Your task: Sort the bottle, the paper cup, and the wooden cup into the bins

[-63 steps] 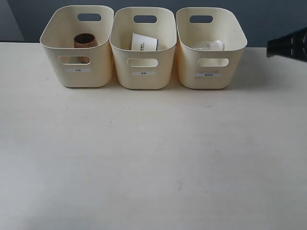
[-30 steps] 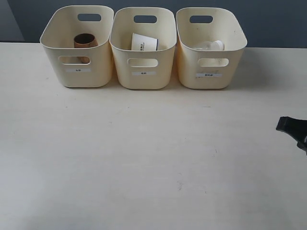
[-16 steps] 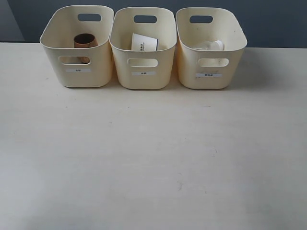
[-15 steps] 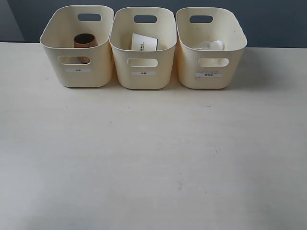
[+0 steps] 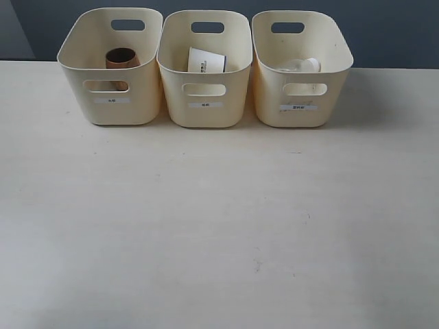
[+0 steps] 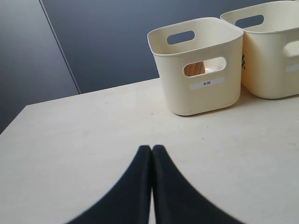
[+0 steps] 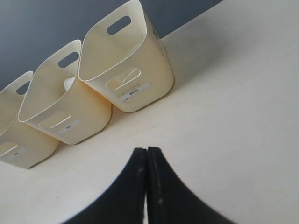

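Note:
Three cream bins stand in a row at the back of the table. The dark brown wooden cup (image 5: pixel 121 60) stands in the left bin (image 5: pixel 113 110), and shows through that bin's handle hole (image 6: pixel 196 68). The white paper cup (image 5: pixel 206 62) lies in the middle bin (image 5: pixel 206 113). The clear bottle (image 5: pixel 300 66) with its white cap lies in the right bin (image 5: pixel 302 113). My left gripper (image 6: pixel 151 148) is shut and empty above bare table, well short of the left bin (image 6: pixel 201 93). My right gripper (image 7: pixel 146 150) is shut and empty, short of the right bin (image 7: pixel 135 95). Neither gripper appears in the exterior view.
A pale table (image 5: pixel 219 226) stretches in front of the bins. A dark blue-grey wall (image 5: pixel 384 31) stands behind them. The table's left edge (image 6: pixel 14 123) shows in the left wrist view.
The right gripper, seen at the exterior view's right edge earlier, drew back and then left that view. The bins and their contents have not moved.

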Tool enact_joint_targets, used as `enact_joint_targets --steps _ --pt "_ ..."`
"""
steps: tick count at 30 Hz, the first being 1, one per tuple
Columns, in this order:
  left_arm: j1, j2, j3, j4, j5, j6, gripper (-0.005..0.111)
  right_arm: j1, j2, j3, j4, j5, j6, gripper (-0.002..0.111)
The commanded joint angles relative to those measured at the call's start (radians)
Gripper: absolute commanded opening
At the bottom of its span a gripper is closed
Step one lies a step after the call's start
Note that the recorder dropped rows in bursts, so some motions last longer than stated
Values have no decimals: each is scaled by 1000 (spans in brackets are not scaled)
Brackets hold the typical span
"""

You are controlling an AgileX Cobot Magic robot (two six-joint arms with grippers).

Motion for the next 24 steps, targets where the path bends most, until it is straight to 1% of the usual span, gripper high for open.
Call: enact_joint_targets --steps 1,5,13,20,24 --pt "-3 -5 1 0 -7 -2 0 2 -6 6 -12 -3 -2 0" --pt "-3 -5 1 0 -7 -2 0 -17 -32 6 -8 -2 -2 0" --pt "-3 -5 1 0 -7 -2 0 -98 -66 6 -19 5 -2 0" --pt "-3 -5 1 0 -7 -2 0 -229 -77 6 -14 5 -2 0" --pt "-3 -5 1 0 -7 -2 0 -280 -77 6 -2 5 -2 0"
